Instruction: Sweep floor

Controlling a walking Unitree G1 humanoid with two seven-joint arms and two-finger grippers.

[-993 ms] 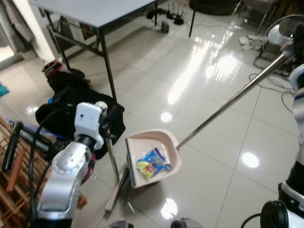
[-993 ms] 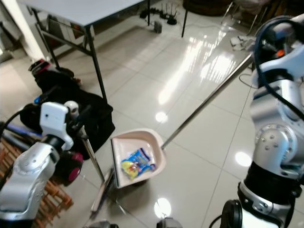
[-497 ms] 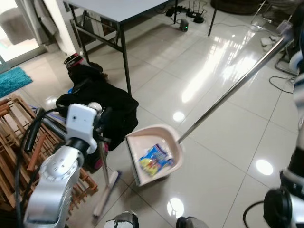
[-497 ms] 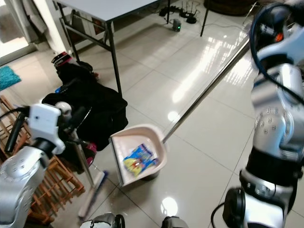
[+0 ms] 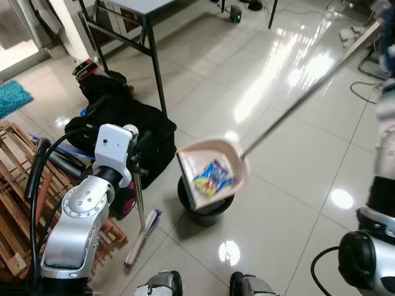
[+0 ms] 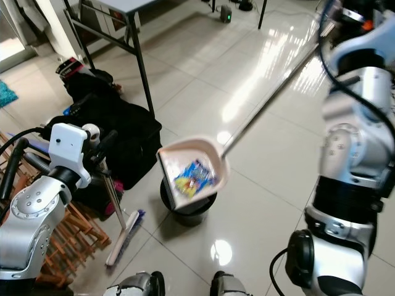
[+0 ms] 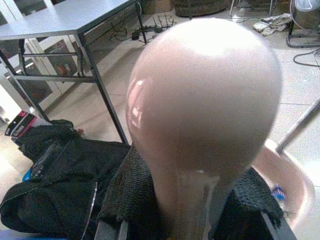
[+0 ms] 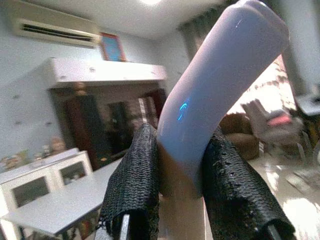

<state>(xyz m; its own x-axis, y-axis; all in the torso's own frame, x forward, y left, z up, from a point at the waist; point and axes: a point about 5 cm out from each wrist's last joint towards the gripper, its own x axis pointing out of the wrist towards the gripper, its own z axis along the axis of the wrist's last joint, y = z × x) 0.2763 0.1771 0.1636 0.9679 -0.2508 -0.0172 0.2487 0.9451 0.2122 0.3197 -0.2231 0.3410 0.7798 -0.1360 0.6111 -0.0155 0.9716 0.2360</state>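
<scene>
Starting at the left, a wooden rack point(image 5: 18, 203) is seen on the tiled floor point(image 5: 290, 160), with a black bag point(image 5: 117, 123) beside it and a dark-legged table point(image 5: 133, 24) behind. The left gripper point(image 5: 137, 161) is closed around the top of the broom point(image 5: 139, 213), whose rounded end is seen large between the mesh-covered fingers point(image 7: 132, 195) in the left wrist view. The broom is held nearly upright, its head resting on the floor just beside the rack and the bag.

Further right, the dustpan point(image 5: 213, 171) is held tilted above a black bin point(image 5: 205, 203), its open side still facing up. A blue and yellow wrapper point(image 5: 213, 179) is seen lying inside the pan. Whether the pan touches the bin's rim cannot be told.

From the pan a long metal handle point(image 5: 302, 98) runs up to the right. In the right wrist view, the right gripper point(image 8: 180, 170) is clamped on the pale curved end of this handle, one black finger on either side. The robot's feet point(image 5: 203, 285) are seen on the floor near the bin.
</scene>
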